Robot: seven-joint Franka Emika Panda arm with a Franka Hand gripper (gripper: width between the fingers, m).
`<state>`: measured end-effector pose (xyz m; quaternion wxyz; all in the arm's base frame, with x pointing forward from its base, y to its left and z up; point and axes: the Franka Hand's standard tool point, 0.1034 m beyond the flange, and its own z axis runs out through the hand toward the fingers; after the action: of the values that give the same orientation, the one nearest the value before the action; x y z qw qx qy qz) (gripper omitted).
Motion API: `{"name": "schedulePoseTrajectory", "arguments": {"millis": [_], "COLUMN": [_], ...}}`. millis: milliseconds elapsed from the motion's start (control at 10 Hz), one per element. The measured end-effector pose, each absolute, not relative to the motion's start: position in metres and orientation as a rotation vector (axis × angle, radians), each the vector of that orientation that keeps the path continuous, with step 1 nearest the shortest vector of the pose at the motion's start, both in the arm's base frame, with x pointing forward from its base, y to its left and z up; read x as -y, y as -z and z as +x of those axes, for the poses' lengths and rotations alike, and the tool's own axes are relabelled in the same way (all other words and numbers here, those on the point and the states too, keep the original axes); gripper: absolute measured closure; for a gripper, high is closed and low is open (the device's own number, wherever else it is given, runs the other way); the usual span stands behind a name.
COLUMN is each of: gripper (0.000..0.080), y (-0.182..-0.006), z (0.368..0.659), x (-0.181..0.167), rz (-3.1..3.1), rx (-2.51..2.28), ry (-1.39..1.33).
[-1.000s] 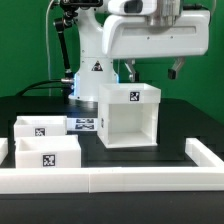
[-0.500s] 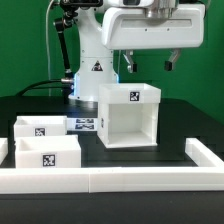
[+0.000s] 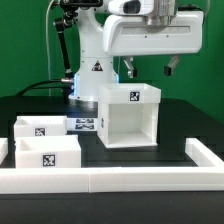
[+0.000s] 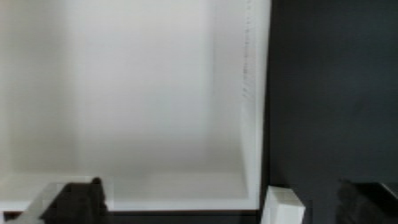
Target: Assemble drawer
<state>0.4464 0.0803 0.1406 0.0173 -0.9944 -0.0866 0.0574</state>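
The white boxy casing (image 3: 128, 115) stands on the black table with its open side to the front and a square tag on top. Two shallow white trays, one behind (image 3: 40, 127) and one in front (image 3: 45, 152), lie at the exterior view's left, each with a tag. My gripper (image 3: 150, 72) hangs open and empty above the casing's right edge, touching nothing. In the wrist view a white face of the casing (image 4: 125, 100) fills most of the picture, and my dark fingertips (image 4: 71, 200) stand wide apart around the gripper's middle (image 4: 217, 205).
The marker board (image 3: 82, 124) lies flat between the trays and the casing. A low white rail (image 3: 110, 178) edges the table's front and right side. The robot's base (image 3: 92, 60) stands behind the casing. Black table (image 4: 338, 100) shows beside the casing.
The hand shifted slightly up and toward the exterior view's left over the last second. The casing and trays have not moved.
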Motion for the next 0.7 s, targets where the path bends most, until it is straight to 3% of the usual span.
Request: {"name": "schedulePoseTrajectory", "arguments": {"millis": [200, 700], "gripper": [0.0150, 0.0150], "y": [-0.124, -0.102], "z": [0.453, 0.425], "x": [-0.078, -0.090], "rz": [-3.077, -3.077], "rx": [0.218, 0.253], "ry": [-0.174, -0.190]}}
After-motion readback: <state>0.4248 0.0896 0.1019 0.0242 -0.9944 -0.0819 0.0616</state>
